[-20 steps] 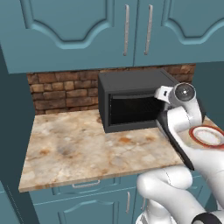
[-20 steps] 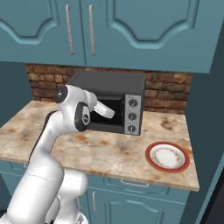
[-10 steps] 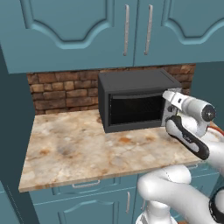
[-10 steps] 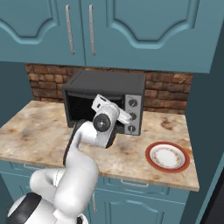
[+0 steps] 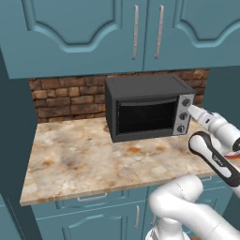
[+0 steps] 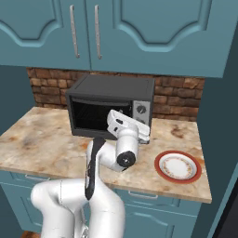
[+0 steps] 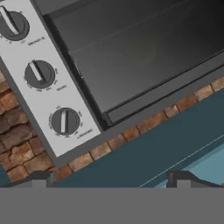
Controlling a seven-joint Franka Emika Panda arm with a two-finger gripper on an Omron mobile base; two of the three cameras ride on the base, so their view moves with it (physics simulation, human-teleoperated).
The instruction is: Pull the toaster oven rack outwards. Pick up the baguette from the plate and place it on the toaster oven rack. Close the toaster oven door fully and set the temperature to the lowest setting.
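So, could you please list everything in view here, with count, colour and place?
toaster oven: one, black, back of the counter against the brick wall
toaster oven door: one, dark glass, shut
knobs: three, dark, on the silver panel beside the door
plate: one, white with orange-red rim, right of the oven, nothing on it
counter: one, marbled beige
cabinets: teal, above and below the counter
gripper: one, white, open, in front of the oven's knobs
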